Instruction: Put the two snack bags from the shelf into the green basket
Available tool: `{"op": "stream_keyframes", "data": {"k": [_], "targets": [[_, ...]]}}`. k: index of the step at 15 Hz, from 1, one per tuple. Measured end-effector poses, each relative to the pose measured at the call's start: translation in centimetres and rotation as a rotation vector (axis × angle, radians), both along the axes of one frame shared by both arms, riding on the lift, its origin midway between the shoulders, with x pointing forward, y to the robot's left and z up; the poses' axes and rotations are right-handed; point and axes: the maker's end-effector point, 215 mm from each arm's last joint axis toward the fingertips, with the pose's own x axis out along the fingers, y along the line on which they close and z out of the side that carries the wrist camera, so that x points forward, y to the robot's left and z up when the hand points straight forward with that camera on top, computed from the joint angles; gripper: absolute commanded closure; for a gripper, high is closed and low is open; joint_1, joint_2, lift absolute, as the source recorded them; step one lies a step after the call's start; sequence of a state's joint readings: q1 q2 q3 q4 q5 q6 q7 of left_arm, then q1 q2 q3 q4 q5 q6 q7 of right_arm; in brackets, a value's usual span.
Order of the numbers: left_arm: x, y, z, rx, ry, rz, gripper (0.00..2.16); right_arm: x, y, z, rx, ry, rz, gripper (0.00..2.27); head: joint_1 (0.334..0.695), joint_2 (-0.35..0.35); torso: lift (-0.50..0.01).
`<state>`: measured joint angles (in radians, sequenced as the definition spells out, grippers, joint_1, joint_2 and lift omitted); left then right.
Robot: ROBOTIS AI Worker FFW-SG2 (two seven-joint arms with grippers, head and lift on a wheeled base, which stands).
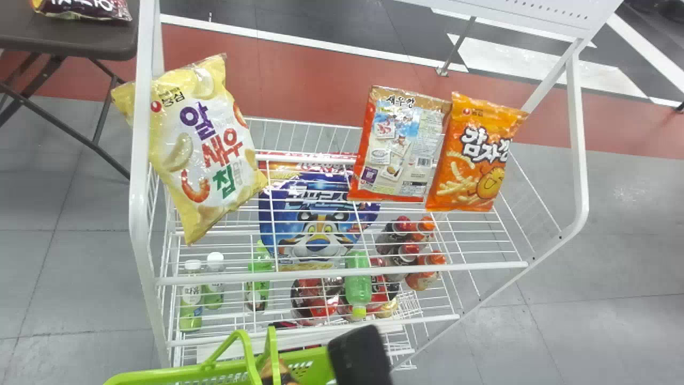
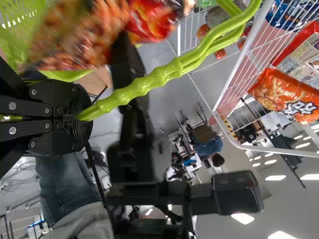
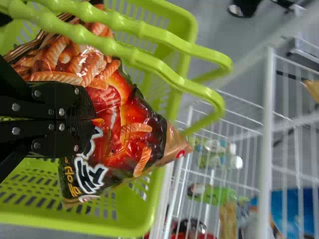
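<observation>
At the tips of our right gripper [image 3: 93,121] we've got the glossy red-and-black snack bag [image 3: 115,97] pinched over the green perforated basket [image 3: 124,225], one corner overlapping its rim towards the white wire shelf [image 1: 214,280], our left gripper [image 2: 83,117] clamping the ribbed handles [image 2: 162,77]!

Reads a small 농심 above a large 알새우칩 on the yellow snack bag [image 1: 200,144], 새우깡 across the top of the red-edged snack bag [image 1: 398,149], 감자 before a curved-away last syllable on the orange snack bag [image 1: 473,166], and 따옴 on a white-capped bottle [image 1: 191,310].
</observation>
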<state>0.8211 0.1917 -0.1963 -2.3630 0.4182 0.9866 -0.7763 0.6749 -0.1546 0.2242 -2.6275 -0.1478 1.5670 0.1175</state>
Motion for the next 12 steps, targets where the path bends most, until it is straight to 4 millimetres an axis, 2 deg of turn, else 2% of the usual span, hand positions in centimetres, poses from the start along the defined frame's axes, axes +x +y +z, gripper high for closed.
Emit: {"op": "stream_keyframes", "data": {"k": [2, 3, 4, 5, 6, 9, 12], "targets": [[-0.2, 0.0, 0.1, -0.002, 0.0, 0.0, 1.81, -0.9, 0.9, -1.5, -0.026, 0.026, 0.036, 2.11, 0.695, -0.35, -0.011], [-0.3, 0.1, 0.0, -0.002, 0.001, 0.0, 1.81, -1.3, 1.0, -2.3, -0.036, 0.043, 0.046, 1.85, 0.695, -0.35, -0.011], [-0.3, 0.2, 0.1, -0.001, -0.001, 0.0, 1.81, -1.6, 1.0, -3.2, -0.045, 0.063, 0.052, 1.09, 0.695, -0.35, -0.011], [-0.4, 0.2, 0.1, -0.001, -0.004, 0.001, 1.81, -1.9, 0.9, -3.8, -0.05, 0.078, 0.054, 0.14, 0.695, -0.35, -0.011], [-0.4, 0.2, 0.3, -0.004, -0.008, -0.001, 1.81, -2.0, 0.7, -4.1, -0.055, 0.083, 0.055, 0.0, 0.695, -0.35, -0.011], [-0.3, 0.3, 0.5, -0.009, -0.014, -0.002, 1.81, -1.1, -0.6, -3.4, -0.084, 0.051, 0.033, 0.06, 0.695, -0.35, -0.011], [-0.5, 0.4, 0.4, -0.005, -0.012, -0.003, 1.81, 0.6, -2.4, -1.3, -0.1, -0.011, -0.013, 0.09, 0.695, -0.35, -0.011]]}}
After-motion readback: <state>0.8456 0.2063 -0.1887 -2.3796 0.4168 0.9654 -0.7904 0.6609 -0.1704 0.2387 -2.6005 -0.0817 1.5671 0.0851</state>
